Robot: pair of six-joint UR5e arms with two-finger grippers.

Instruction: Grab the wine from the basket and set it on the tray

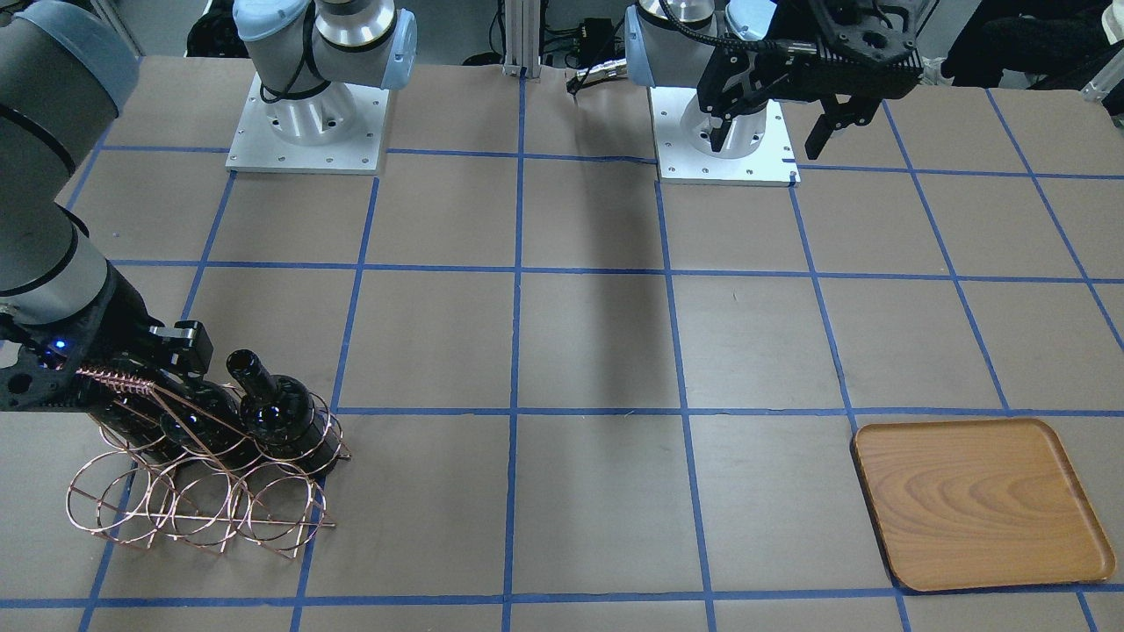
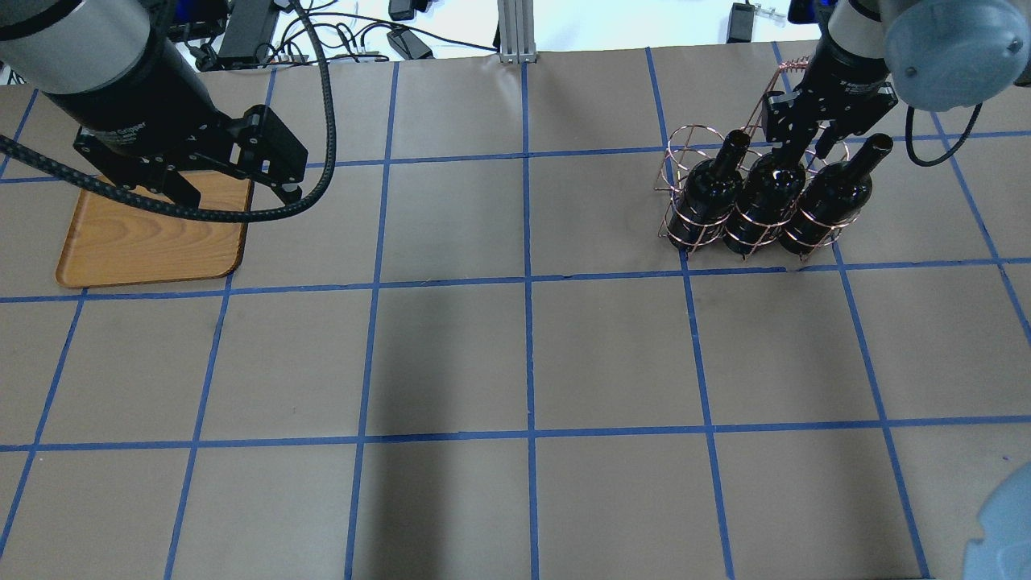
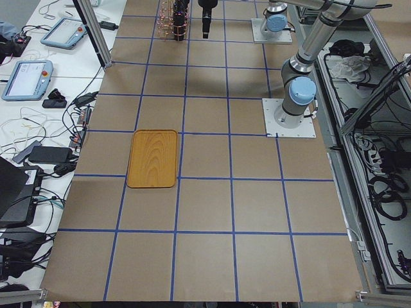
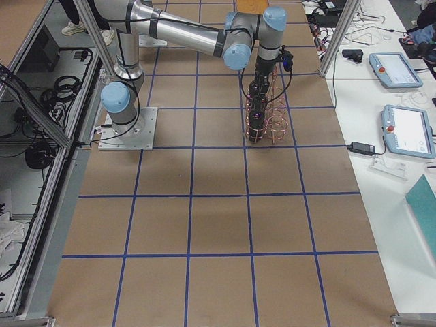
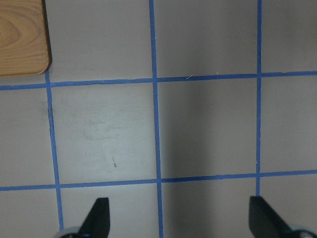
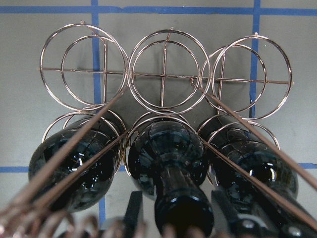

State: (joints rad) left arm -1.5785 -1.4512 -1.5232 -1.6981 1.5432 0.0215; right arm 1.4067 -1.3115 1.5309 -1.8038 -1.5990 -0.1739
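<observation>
Three dark wine bottles stand in the near row of the copper wire basket (image 2: 683,153): the left bottle (image 2: 709,189), the middle bottle (image 2: 765,193) and the right bottle (image 2: 830,201). My right gripper (image 2: 796,145) is down over the middle bottle's neck. In the right wrist view the gripper (image 6: 179,218) has a finger on each side of that neck (image 6: 183,198), with a small gap, so it is open. The basket's far rings (image 6: 168,74) are empty. The wooden tray (image 2: 153,242) lies far left. My left gripper (image 2: 239,192) hangs open and empty, high over bare table.
The brown table has a blue tape grid. Both arm bases (image 1: 307,123) (image 1: 724,132) stand at the robot's side. The basket's handle bar (image 1: 114,379) leans against my right gripper. Tablets and cables (image 3: 38,70) lie beyond the table's far edge.
</observation>
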